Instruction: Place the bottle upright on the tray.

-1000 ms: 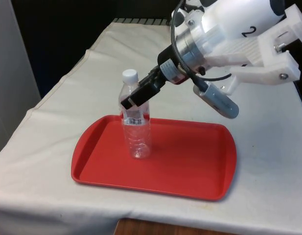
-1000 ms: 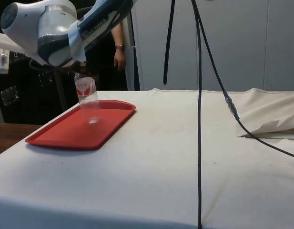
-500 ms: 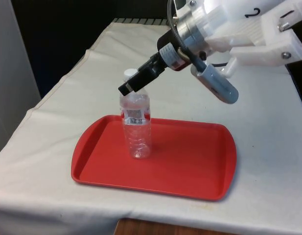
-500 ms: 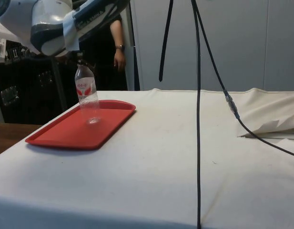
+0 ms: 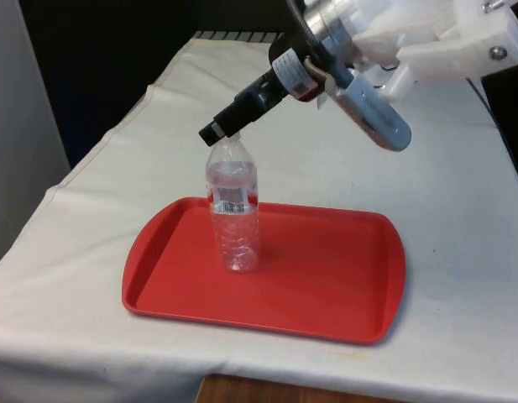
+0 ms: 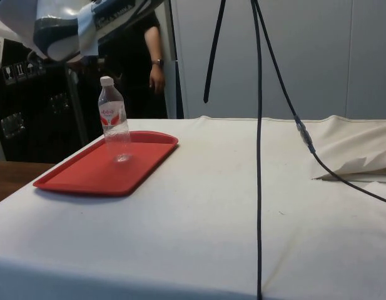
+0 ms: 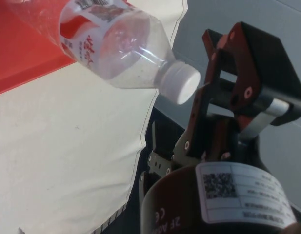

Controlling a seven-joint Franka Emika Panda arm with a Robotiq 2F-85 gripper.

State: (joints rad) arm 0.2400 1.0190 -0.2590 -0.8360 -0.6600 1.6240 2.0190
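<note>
A clear plastic bottle (image 5: 233,214) with a white cap and a red-and-white label stands upright on the red tray (image 5: 326,281), towards the front view's left end. My gripper (image 5: 215,132) hovers just above and beside the cap, apart from the bottle and open with nothing in it. In the side view the bottle (image 6: 114,122) stands free on the tray (image 6: 80,178), with the arm above it. The wrist view has the bottle's shoulder and cap (image 7: 182,84) close before the gripper (image 7: 233,63).
The tray lies near the table's front edge on the white cloth (image 5: 460,210). Black cables (image 6: 259,125) hang down over the table's middle in the side view. A person (image 6: 152,56) stands behind the table.
The open gripper rose straight up from beside the bottle's upper body. The bottle stayed upright in the same spot on the tray.
</note>
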